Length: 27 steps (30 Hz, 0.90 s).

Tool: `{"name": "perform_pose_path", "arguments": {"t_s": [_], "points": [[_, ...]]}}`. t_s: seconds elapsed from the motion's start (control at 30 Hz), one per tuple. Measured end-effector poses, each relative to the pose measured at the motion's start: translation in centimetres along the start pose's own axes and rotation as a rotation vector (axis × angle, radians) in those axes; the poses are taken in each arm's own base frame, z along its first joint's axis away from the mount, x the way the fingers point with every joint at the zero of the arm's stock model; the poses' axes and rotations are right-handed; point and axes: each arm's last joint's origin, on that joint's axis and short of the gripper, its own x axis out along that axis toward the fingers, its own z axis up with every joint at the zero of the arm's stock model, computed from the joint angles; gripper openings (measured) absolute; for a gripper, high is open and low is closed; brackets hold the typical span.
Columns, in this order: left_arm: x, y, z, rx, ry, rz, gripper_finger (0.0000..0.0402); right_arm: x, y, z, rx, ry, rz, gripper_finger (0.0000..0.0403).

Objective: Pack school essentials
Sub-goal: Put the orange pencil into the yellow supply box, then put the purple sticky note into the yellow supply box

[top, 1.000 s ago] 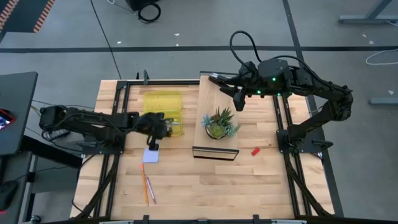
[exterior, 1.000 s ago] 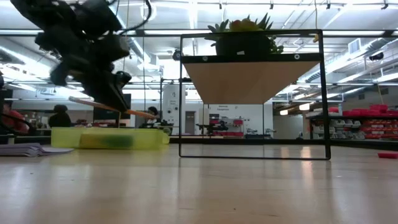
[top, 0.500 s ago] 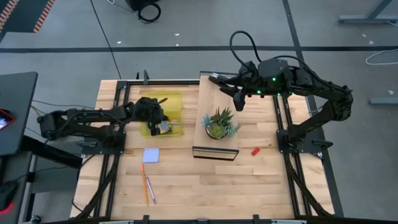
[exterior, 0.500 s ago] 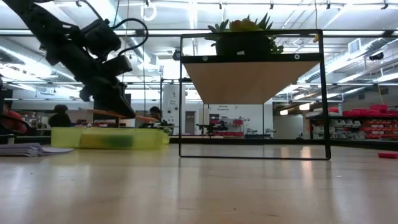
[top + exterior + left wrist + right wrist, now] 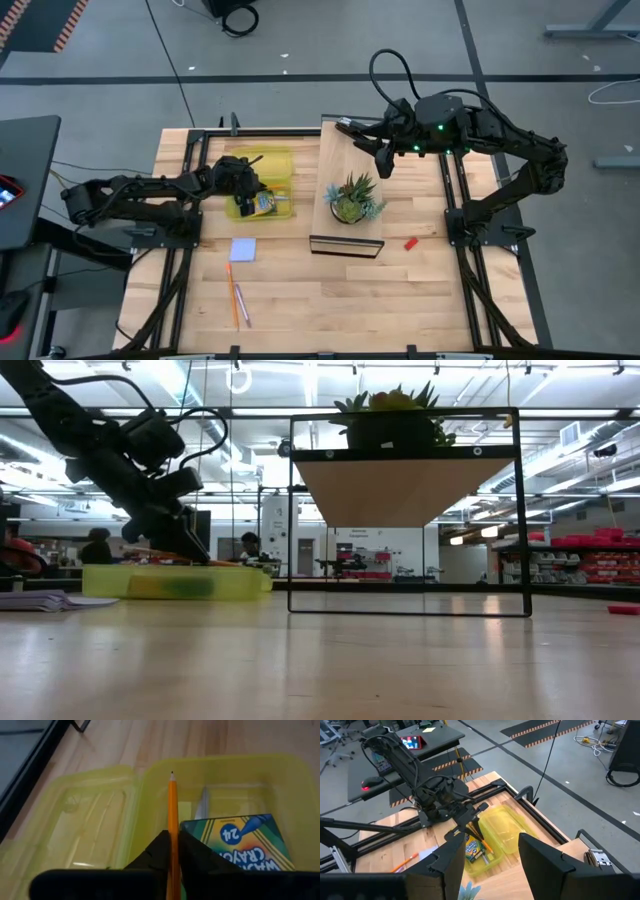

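Left gripper: the left gripper point(image 5: 172, 851) pinches an orange pencil point(image 5: 172, 815) between its two fingers, low over the yellow case point(image 5: 262, 182); the pencil runs straight ahead of the gripper, tip forward.
Why so held: my reading is that the pencil is lined up along the case's length so it can drop flat inside, not across the rim.
Case: open, its clear lid point(image 5: 85, 820) folded flat beside the tray, which leaves the tray free from above.
Crayon box: the yellow-and-green crayon box point(image 5: 247, 842) lies in the tray just beside the pencil, label up; room remains alongside it for thin things.
Still out: the pale blue pad point(image 5: 242, 249) lies on the desk point(image 5: 320, 300) nearer the front edge than the left gripper; two more pencils point(image 5: 236, 298) lie beyond the pad; the tiny red block point(image 5: 410, 243) is well apart, past the plant.
Right gripper: the right gripper point(image 5: 383, 160) waits with fingers spread, hovering above the raised shelf point(image 5: 340, 155).
Plant: the potted plant point(image 5: 350, 199) stands on that shelf, no part of the packing.
Surface: pale wood planks, with black frame rails down both sides.
Room: grey concrete floor with cables; the low view shows a lit workshop hall behind.
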Motion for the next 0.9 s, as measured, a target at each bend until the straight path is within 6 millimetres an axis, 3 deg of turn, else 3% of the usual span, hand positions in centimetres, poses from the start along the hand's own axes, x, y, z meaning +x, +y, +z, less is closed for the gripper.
{"name": "perform_pose_path", "arguments": {"t_s": [0.43, 0.7, 0.9], "points": [[-0.1, -0.1, 0.5, -0.053, 0.005, -0.021, 0.0162, 0.0, 0.0, 0.0, 0.0, 0.0, 0.0, 0.019], [-0.9, -2.2, 4.9, 0.032, -0.012, -0.162, 0.0155, 0.0, 0.0, 0.0, -0.008, 0.001, -0.001, 0.019], [-1.9, -5.3, 6.3, 0.106, 0.043, -0.305, 0.0159, 0.0, 0.0, 0.0, -0.012, 0.001, -0.001, 0.019]]}}
